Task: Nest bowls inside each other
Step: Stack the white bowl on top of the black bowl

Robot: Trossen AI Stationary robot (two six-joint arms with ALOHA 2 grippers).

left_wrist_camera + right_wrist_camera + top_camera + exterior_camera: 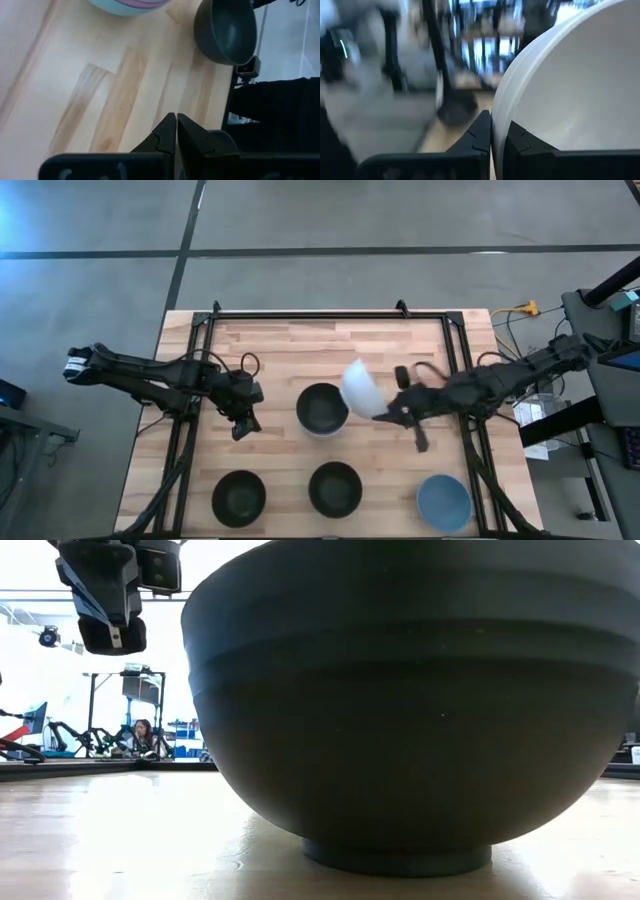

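A stack of nested bowls (322,410) stands mid-table, a black one on top; the left wrist view shows its mint and lavender walls (131,4). My right gripper (385,413) is shut on a white bowl (361,387), held in the air just right of the stack. Along the near edge two black bowls (239,498) (335,488) and a blue bowl (443,502) rest on their feet. My left gripper (243,426) is shut, holds nothing, and hovers left of the stack. My right gripper pinches the white bowl's rim (498,120), one finger inside the bowl and one outside. The fingers come nearly level from the table's right. The bowl is lifted clear of the table and tipped onto its side.
Black frame rails run along the table's left, right and far edges (330,315). In the low view the near middle black bowl (420,700) fills most of the picture. Bare wood (270,350) lies behind the stack.
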